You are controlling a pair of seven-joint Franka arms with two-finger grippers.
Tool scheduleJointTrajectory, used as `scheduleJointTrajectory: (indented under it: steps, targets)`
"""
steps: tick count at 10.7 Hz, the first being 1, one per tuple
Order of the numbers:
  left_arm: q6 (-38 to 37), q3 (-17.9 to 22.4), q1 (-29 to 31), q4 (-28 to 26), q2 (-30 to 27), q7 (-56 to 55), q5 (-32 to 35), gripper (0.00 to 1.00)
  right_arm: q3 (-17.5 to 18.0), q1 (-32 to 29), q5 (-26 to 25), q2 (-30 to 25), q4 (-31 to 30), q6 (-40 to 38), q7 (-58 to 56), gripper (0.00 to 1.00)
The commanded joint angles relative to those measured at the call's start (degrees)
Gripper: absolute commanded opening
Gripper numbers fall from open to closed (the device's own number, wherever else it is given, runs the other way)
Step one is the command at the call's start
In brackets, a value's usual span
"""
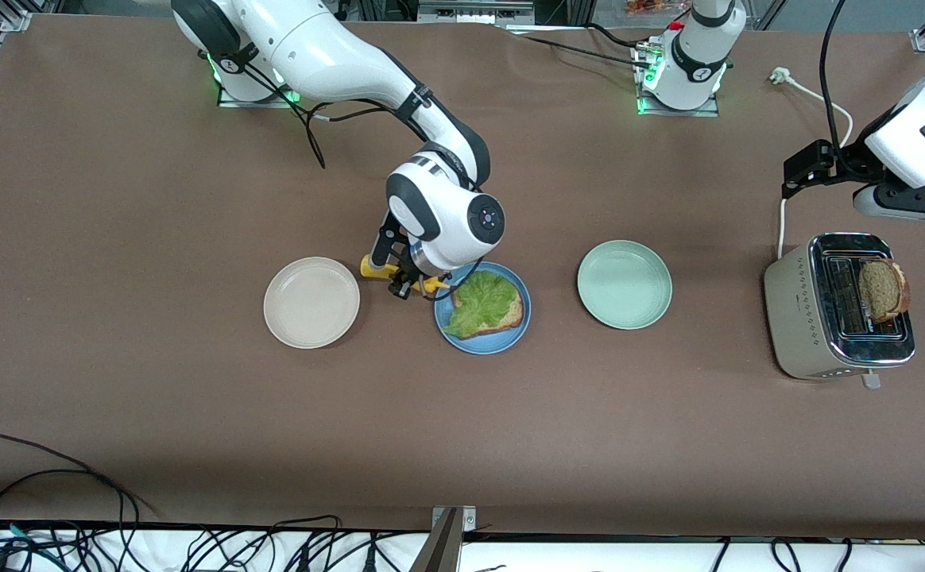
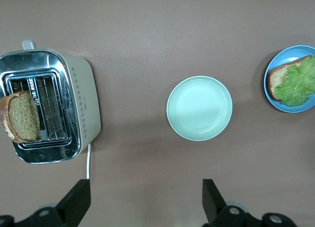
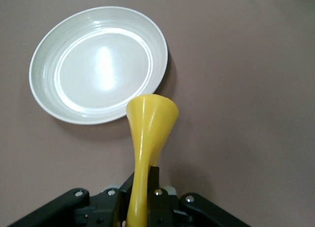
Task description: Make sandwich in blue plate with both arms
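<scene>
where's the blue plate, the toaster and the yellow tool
blue plate (image 1: pixel 478 344) front view, bare rim nearest the camera
toaster (image 1: pixel 800 318) front view, cream side wall
yellow tool (image 3: pixel 147 123) right wrist view, flared end

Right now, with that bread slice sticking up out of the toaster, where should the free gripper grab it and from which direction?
Grip the bread slice by its exposed upper half, coming from above with the open left gripper, one finger on each flat face. It leans out of the toaster slot, so only that part is free.
</scene>
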Motion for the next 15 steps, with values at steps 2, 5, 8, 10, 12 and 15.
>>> scheduleJointTrajectory:
  steps: [2,5,8,10,12,15]
  targets:
    - [-0.53,-0.18,-0.3,1.34,0.27,-0.52,0.21,1.0,-2.22,3.26,-1.2,3.67,4.88,5.8,2.59,0.0]
    - [-0.53,-0.18,-0.3,1.35,0.27,-0.52,0.55,1.0,-4.77,3.26,-1.11,3.93,4.71,9.15,2.6,0.0]
    - [-0.53,-0.27,-0.38,1.34,0.27,-0.52,0.56,1.0,-8.1,2.74,-1.38,4.28,4.44,8.72,2.07,0.0]
    - [-0.53,-0.27,-0.38,1.43,0.27,-0.52,0.56,1.0,-9.07,1.34,-2.43,4.81,2.87,8.1,-0.03,0.0]
    - [-0.53,-0.27,-0.38,1.43,0.18,-0.52,0.56,1.0,-9.87,-1.47,-1.82,4.2,3.03,6.27,-4.67,0.0]
    - [-0.53,-0.27,-0.38,1.43,0.18,-0.52,0.56,1.0,-9.7,-5.59,-0.95,1.14,3.91,-0.14,-11.89,0.0]
